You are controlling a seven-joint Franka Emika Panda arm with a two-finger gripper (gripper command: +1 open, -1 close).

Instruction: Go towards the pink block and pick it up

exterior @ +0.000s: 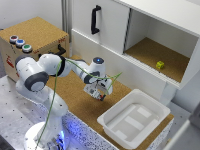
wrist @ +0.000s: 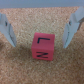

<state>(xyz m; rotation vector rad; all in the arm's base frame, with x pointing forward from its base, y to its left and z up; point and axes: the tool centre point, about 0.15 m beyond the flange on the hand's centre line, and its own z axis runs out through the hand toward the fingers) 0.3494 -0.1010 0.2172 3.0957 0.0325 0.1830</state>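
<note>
Fingertips (wrist: 7,30) of my pincer (wrist: 40,31) stand spread apart, released, straddling the pink block (wrist: 43,47), which rests on the cork bench (wrist: 20,67) just below and between them, centred so closing should catch both sides.

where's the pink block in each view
Exterior view: the pink block is partly visible; the gripper hangs over the spot.
Wrist view: pink block sits on the cork surface, between the open fingers.
Shared landmark: the cork surface.
</note>
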